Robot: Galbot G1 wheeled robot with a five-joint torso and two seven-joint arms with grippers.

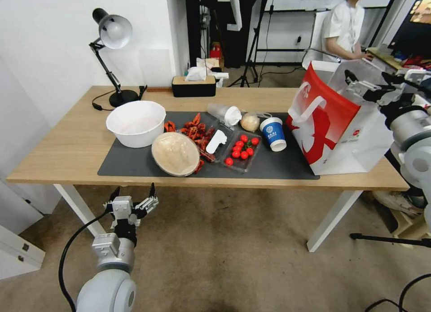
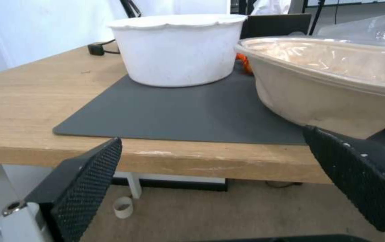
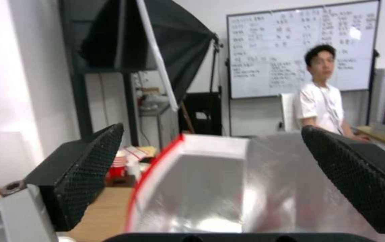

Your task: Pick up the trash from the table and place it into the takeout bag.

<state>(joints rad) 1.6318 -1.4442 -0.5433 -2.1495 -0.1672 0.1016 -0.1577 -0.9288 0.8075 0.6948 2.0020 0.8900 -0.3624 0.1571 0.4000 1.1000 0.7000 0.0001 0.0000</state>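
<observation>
Two pincers: both with fingers spread wide and nothing between them.
Left pincer (image 1: pixel 131 203): hangs slightly above the height of the table top, just in front of the table's near edge, facing the tan bowl; black cross-hatched pads (image 2: pixel 87 174).
Right pincer (image 1: pixel 364 88): sits over the open mouth of the takeout bag, at the table's right end; same textured black pads (image 3: pixel 84 174).
Takeout bag (image 1: pixel 334 123): large, stiff paper, red and white, with white strap handles and a small red logo; upright on the right end of the dark mat, mouth open; silver foil lining (image 3: pixel 210 191), smooth and reflective.
Tan bowl (image 1: pixel 175 153): round, beige, matte wall, tilted, covered with clear film; at the mat's front edge, just beside the white bowl.
Paper cup (image 1: pixel 273 133): blue and white, tapered, upright, just left of the bag.
Wrapped ball (image 1: pixel 250 122): beige, round, in clear wrap, just left of the paper cup.
Plastic cup (image 1: pixel 224 113): clear, white lid, lying on its side beside the ball.
White bowl (image 1: pixel 136 122): deep, wavy rim, rough matte wall, at the mat's left rear.
Tomato tray (image 1: pixel 242 149): clear plastic, red cherry tomatoes inside, between tan bowl and paper cup.
Mat (image 1: pixel 134 166): dark grey, flat, thin.
Table (image 1: pixel 67 141): light wood grain, white legs.
</observation>
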